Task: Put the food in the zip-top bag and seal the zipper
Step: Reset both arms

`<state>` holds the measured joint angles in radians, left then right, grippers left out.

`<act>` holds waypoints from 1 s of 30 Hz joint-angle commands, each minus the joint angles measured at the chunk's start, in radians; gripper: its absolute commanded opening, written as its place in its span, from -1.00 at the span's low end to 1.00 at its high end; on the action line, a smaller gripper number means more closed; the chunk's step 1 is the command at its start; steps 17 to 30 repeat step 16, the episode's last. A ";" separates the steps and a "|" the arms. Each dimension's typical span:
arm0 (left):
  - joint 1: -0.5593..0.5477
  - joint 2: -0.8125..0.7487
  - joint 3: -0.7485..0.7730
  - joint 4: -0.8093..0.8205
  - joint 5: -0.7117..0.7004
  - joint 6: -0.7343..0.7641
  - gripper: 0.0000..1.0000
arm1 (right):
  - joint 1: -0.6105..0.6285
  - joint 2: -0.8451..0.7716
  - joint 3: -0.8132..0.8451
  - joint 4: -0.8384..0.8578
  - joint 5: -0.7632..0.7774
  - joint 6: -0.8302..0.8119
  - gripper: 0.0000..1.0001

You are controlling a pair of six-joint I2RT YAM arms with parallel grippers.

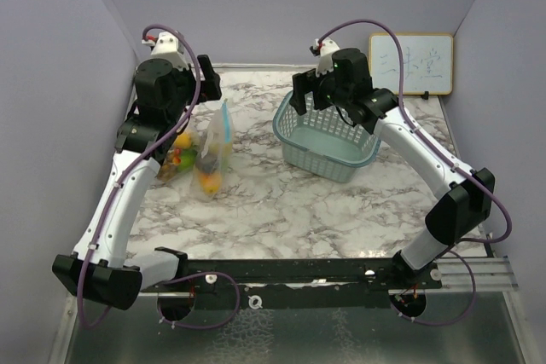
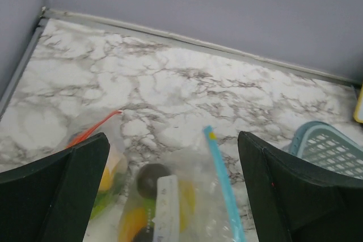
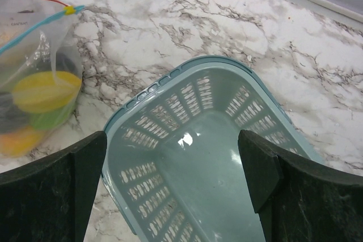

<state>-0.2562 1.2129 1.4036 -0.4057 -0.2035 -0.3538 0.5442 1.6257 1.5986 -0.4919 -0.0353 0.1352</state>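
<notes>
— Where is the food (image 3: 45, 92)?

— Inside the clear bag (image 1: 213, 155), on the left half of the marble tabletop (image 1: 299, 202). Through the plastic I see yellow, orange and green pieces and one dark round one.

— Is it zipped?

— I cannot tell. The blue zipper strip (image 2: 221, 179) runs along the top, with a small yellow slider (image 3: 69, 9) at its end.

— And the arms?

— The left pincer (image 2: 173, 140) hangs above that bag, fingers spread wide, gripping nothing. The right pincer (image 3: 173, 137) is spread just as wide, over the teal basket (image 1: 341, 159), with nothing between its fingers.

— Anything else?

— A second bag (image 1: 177, 155) with a red strip lies just beside the first, nearer the left wall, with coloured pieces inside. A whiteboard (image 1: 411, 64) leans at the back right corner.
</notes>
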 commanded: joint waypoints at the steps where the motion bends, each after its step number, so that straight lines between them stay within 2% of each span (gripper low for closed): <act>1: -0.005 0.011 -0.004 -0.072 -0.291 -0.089 0.98 | 0.005 0.000 0.050 -0.022 0.059 0.051 0.99; 7: -0.006 0.015 -0.024 -0.047 -0.379 -0.092 0.98 | 0.004 0.014 0.054 -0.025 0.066 0.068 0.99; 30: -0.020 0.045 -0.022 -0.031 -0.382 -0.052 0.98 | 0.005 0.018 0.057 -0.027 0.087 0.062 0.99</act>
